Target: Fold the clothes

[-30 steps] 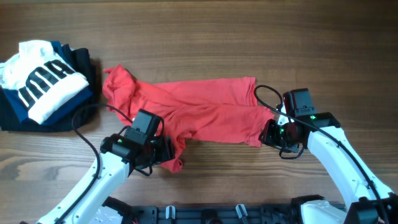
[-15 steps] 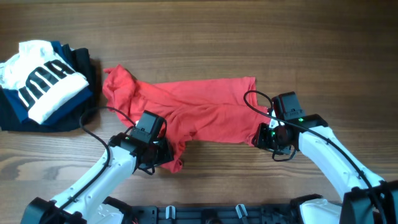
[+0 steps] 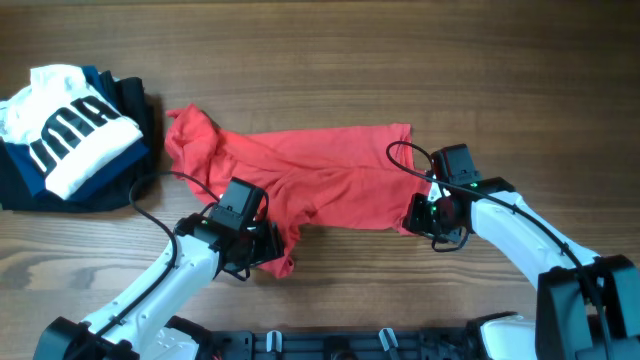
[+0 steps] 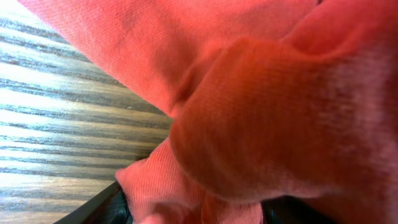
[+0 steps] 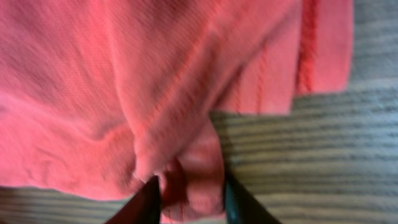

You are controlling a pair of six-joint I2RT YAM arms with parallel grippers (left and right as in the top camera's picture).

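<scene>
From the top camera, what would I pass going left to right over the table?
First a pile of folded clothes topped by a white garment with black letters → crumpled red cotton T-shirt → right pincer at its right corner.

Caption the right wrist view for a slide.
Right gripper closing on a bunched fold of the red T-shirt on the wooden table.

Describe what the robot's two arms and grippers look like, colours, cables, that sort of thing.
The left arm and right arm have smooth white links with black joints. The left gripper and right gripper are black and boxy. A thin black cable loops from each wrist; small green lights glow on the right one.
</scene>
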